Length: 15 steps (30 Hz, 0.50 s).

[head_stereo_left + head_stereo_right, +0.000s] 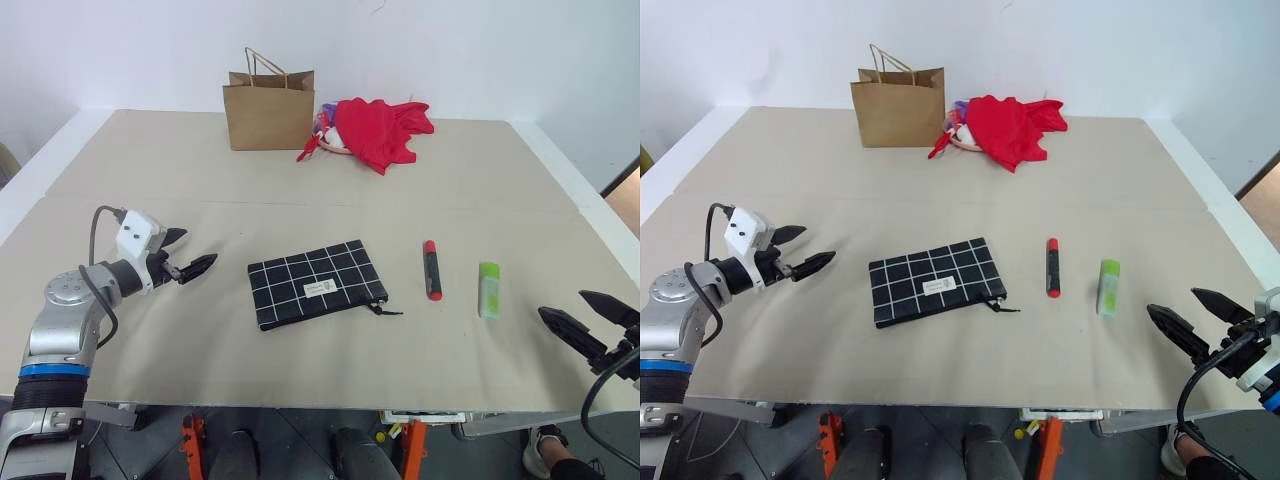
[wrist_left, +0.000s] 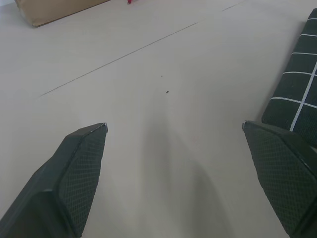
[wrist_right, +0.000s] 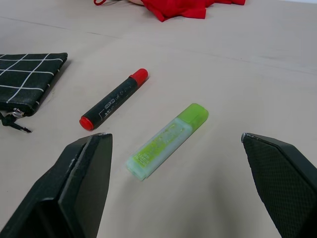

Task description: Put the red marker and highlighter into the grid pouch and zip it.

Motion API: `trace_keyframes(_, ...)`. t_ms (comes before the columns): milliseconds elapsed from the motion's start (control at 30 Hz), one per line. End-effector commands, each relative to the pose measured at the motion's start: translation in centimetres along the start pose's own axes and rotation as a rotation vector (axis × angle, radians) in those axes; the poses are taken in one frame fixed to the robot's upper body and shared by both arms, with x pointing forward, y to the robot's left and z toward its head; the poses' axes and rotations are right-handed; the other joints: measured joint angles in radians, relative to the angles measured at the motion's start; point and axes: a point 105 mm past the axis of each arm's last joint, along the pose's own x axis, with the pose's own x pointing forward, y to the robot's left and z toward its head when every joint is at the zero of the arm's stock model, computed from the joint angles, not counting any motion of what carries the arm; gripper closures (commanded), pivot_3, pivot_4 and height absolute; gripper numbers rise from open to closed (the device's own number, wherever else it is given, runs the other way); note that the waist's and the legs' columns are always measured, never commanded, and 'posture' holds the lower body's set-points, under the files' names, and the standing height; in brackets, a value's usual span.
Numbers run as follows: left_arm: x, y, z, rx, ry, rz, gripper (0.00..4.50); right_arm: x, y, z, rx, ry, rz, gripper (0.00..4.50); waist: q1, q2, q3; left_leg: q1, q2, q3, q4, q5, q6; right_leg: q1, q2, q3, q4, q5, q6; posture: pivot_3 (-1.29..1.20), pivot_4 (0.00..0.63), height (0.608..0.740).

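Grid pouch (image 1: 317, 284), a flat rectangular black fabric case crossed with thin white lines, is the largest of my three things, and I judge it soft and floppy: it will fold or slide if pushed at one edge, so I would pin one end flat against the beige tabletop (image 1: 300, 370) and work the small black zipper pull (image 1: 381, 308) at its right corner with the other side. It lies near the middle of the tabletop, slightly skewed, with a small white label on its face, and its zip looks closed (I cannot be sure from here).

Next comes the red marker (image 1: 432, 269), a slim black-barrelled pen with a red cap and red end. It lies just right of the pouch, stiff, light and likely to roll, so I would pinch across the middle of the barrel.

Smallest is the highlighter (image 3: 168, 140), a short chunky plastic stick with a pale translucent body and a brighter green cap, lying apart from the marker on its right side. Its flatter body should sit steadier; a grip across the mid-body suits it.

My left end effector (image 1: 189, 254) hovers left of the pouch with its fingers spread and empty. My right end effector (image 1: 1189, 318) is likewise spread and empty, near the highlighter.
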Motion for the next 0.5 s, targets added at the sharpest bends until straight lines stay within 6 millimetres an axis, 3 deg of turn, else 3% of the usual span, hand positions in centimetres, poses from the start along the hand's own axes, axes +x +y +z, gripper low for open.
trace_keyframes(33, -0.3, -0.2, 1.0, 0.05, -0.016, -0.036, 0.0, 0.2, 0.1, 1.7, -0.054, -0.031, 0.005, 0.03, 0.0, 0.0, 0.0, 0.0, 0.0, 0.0, 0.0, 0.0, 0.0, 0.0, 0.0, 0.0, 0.0, 0.0, 0.0, 0.0, 0.15, 0.74)
trace_keyframes(367, -0.3, -2.6, 1.1, 0.095, -0.018, -0.233, 0.0, 0.7, 0.6, 1.9, -0.058, -0.023, 0.025, 0.03, 0.0, 0.0, 0.0, 0.0, 0.0, 0.0, 0.0, 0.0, 0.0, 0.0, 0.0, 0.0, 0.0, 0.0, 0.0, 0.0, 0.15, 0.74)
trace_keyframes(500, -0.4, -2.6, 0.9, 0.103, -0.009, -0.239, 0.0, 0.7, 0.6, 1.9, -0.058, -0.022, 0.027, 0.03, 0.0, 0.0, 0.0, 0.0, 0.0, 0.0, 0.0, 0.0, 0.0, 0.0, 0.0, 0.0, 0.0, 0.0, 0.0, 0.0, 0.15, 0.74)
